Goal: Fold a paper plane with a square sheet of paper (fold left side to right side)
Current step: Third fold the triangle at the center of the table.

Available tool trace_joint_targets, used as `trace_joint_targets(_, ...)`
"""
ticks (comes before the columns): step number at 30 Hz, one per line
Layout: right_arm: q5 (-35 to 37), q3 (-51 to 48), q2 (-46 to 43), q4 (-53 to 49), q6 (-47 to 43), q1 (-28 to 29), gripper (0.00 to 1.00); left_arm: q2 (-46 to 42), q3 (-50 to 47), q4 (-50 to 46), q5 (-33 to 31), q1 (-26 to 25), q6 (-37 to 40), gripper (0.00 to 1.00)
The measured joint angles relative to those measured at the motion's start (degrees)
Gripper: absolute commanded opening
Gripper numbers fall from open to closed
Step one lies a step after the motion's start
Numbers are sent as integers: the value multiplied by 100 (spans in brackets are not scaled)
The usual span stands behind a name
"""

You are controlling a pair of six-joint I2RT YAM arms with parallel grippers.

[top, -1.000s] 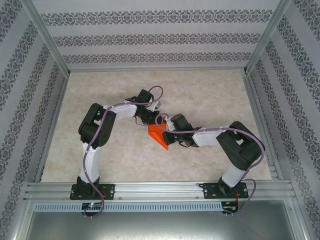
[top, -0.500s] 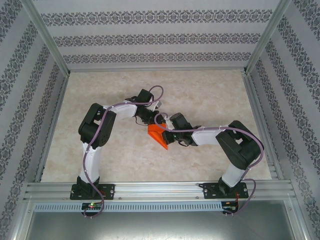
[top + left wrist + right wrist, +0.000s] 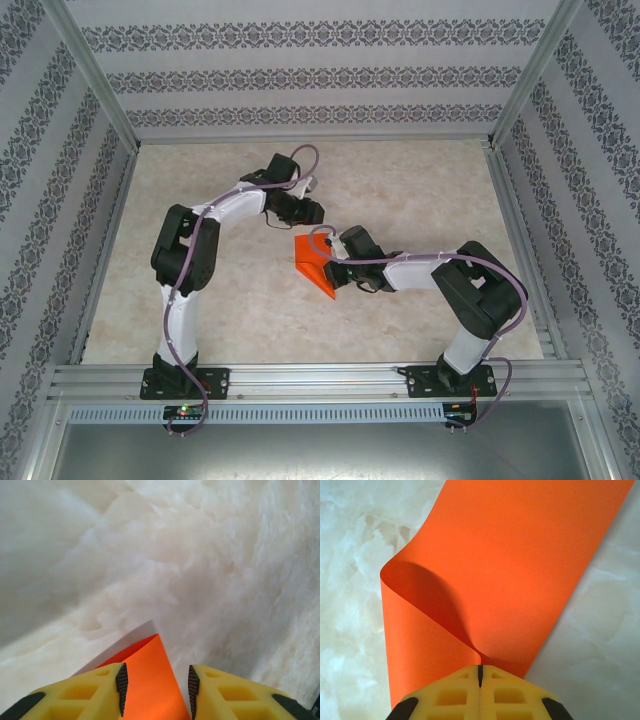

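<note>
The square sheet of paper [image 3: 313, 266] is bright orange and lies folded over on itself at the table's middle. My right gripper [image 3: 336, 268] is shut on its doubled edge. In the right wrist view the paper [image 3: 510, 570] curls into a loose loop ahead of the shut right gripper [image 3: 480, 670]. My left gripper [image 3: 312, 212] hovers just beyond the paper's far corner, open. In the left wrist view the paper [image 3: 150, 680] tapers to a corner below the left gripper [image 3: 156, 690], and neither pad touches it.
Pale marbled tabletop [image 3: 420, 190] spreads around the paper on all sides. Aluminium rails [image 3: 300, 380] frame the near edge, and patterned walls [image 3: 310, 75] close the back and sides.
My left gripper has opened, let go of the paper and drawn back toward the far side. The right gripper has stayed shut on the fold.
</note>
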Motion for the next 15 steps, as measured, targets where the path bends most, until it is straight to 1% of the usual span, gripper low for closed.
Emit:
trace_joint_targets(2,-2,0,-2,-2,-17,0,0,-308,-313,26,-61,70,-17,30)
trace_joint_targets(5,0,0,0,-2,-20,2,0,-992,-1095,208,-42,101,-136,23)
trace_joint_targets(7,0,0,0,-2,-20,2,0,-1405,-1670,455,46,92,-273,21)
trace_joint_targets(11,0,2,0,-7,-33,2,0,-1963,-2809,1239,273,24,-702,19)
trace_joint_targets(15,-2,2,0,-9,-37,2,0,-2076,-3600,2028,479,-170,-1150,19)
